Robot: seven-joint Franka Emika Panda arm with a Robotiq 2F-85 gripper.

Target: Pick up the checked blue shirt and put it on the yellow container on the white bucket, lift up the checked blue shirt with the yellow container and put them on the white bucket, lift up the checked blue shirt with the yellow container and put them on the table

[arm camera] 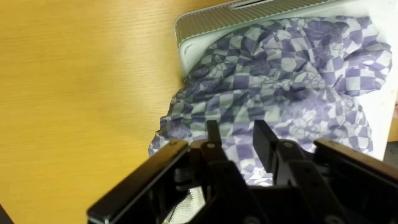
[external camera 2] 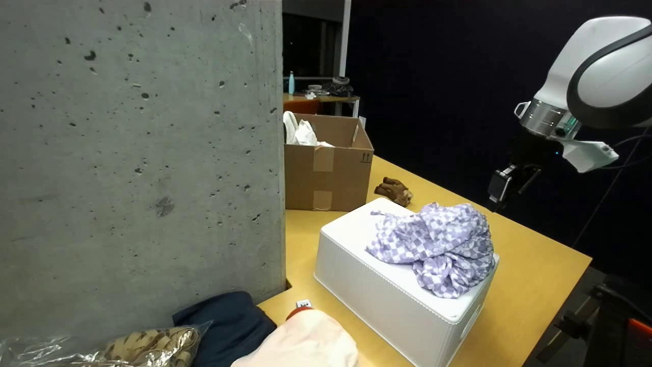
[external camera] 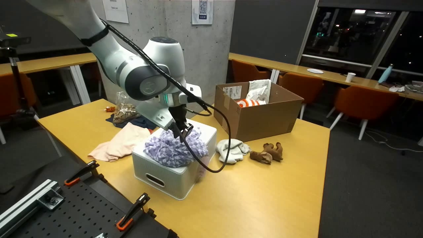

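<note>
The checked blue shirt [external camera: 175,147] lies bunched on the flat top of the white bucket [external camera: 172,181]. Its folds [external camera 2: 438,239] cover one end of the bucket [external camera 2: 377,300], and cloth [arm camera: 174,127] reaches past one edge in the wrist view. My gripper [arm camera: 236,126] is above the shirt, its fingertips spread moderately apart with only the cloth beneath showing between them. In an exterior view the gripper [external camera 2: 507,196] hangs visibly apart from the shirt. The bucket stands on the table [external camera: 264,191]. The yellow container is hidden or out of view.
A cardboard box [external camera: 264,122] stands beyond the bucket. Beside it lie a whitish cloth [external camera: 233,150] and a brown plush toy [external camera: 269,153]. A peach cloth [external camera: 122,142], a dark cloth [external camera 2: 229,326] and a plastic bag [external camera: 124,112] lie opposite. A black cable [external camera: 219,170] loops down from the arm.
</note>
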